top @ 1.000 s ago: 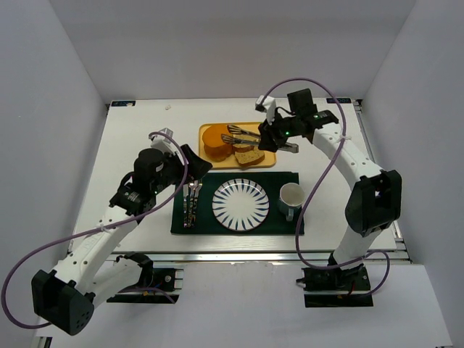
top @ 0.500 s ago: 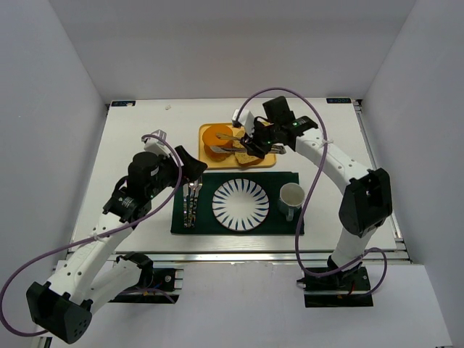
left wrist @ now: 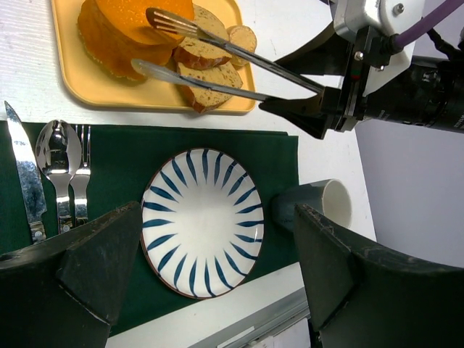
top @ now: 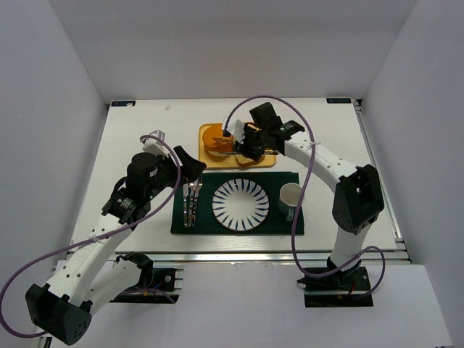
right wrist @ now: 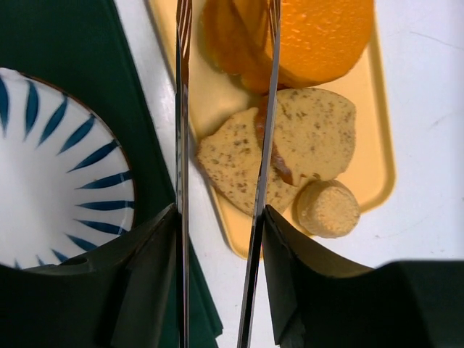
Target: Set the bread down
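The bread lies on a yellow tray (top: 269, 162): a thick orange bun (right wrist: 319, 36) (left wrist: 127, 29) (top: 213, 135), two tan speckled slices (right wrist: 232, 163) (right wrist: 315, 138) and a small round tan piece (right wrist: 328, 208). My right gripper (right wrist: 217, 217) (top: 250, 142) holds metal tongs (right wrist: 268, 109) (left wrist: 217, 65), whose arms are spread. The tong tips reach over the bun and the nearer slice and grip nothing. My left gripper (left wrist: 214, 246) (top: 190, 164) is open and empty, left of the striped plate (left wrist: 203, 221).
A white plate with blue stripes (top: 241, 204) sits on a dark green placemat (top: 181, 221), in front of the tray. A knife, spoon and fork (top: 191, 203) lie left of the plate. A dark grey-green mug (top: 291, 196) stands at its right.
My right arm has swung left with the tongs, from the tray's right side to over the slices and bun. My left arm has shifted slightly left.
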`<state>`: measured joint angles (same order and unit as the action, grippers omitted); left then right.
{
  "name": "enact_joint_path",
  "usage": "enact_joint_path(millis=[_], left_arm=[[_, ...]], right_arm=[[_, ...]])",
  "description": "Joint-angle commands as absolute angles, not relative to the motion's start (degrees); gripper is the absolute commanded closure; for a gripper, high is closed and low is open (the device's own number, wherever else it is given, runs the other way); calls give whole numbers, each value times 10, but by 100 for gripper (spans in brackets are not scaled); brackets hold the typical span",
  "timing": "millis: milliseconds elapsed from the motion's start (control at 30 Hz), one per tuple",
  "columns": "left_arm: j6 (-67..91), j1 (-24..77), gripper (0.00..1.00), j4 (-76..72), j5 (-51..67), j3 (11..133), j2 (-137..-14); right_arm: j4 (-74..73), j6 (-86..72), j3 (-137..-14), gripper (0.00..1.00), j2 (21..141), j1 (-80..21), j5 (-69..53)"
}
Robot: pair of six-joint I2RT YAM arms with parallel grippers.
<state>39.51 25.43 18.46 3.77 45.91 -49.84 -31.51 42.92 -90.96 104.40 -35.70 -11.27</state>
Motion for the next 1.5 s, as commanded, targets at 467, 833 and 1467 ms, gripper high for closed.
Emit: enact_joint_path(millis=[467,833,1467], left_arm=[[396,252,6,182,31,463,-483],[396,252,6,180,30,467,-483],[394,252,6,200,8,467,-453]], right_arm=[[-247,486,-871,50,1034,-374,-24],[-260,493,-882,89,1027,-373,-32],[-257,445,-749,100,786,-367,-161]])
